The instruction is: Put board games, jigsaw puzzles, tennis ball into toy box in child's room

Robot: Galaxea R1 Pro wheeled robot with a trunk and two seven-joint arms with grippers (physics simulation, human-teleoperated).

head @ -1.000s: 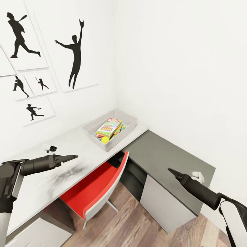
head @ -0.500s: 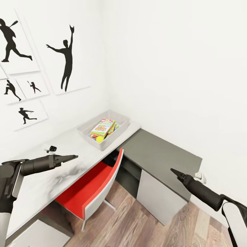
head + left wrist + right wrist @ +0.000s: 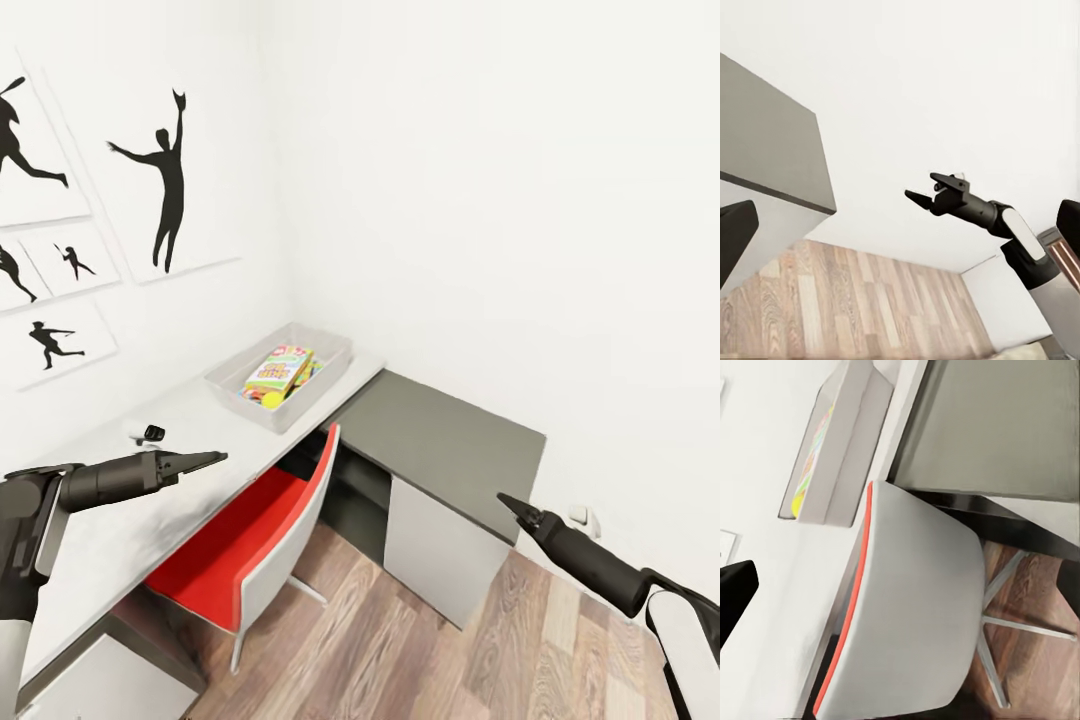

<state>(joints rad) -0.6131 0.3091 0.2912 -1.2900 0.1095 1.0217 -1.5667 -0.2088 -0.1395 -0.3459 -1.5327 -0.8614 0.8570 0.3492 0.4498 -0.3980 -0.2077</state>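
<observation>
Grey toy box [image 3: 322, 362] sits mid-frame left on the table [image 3: 110, 520], up and right of our left gripper [image 3: 205, 461], the nearer one. Both our left and right gripper [image 3: 509, 504] look open, empty.

A red-seated swivel chair with a pale grey shell [image 3: 250, 540] stands on wood-plank flooring [image 3: 480, 650], tucked beside a dark grey-topped cabinet unit [image 3: 440, 440]. Black baseball-player silhouette pictures [image 3: 165, 185] hang on the white wall; a small dark object [image 3: 152, 433], perhaps a clip, sits below them.
</observation>
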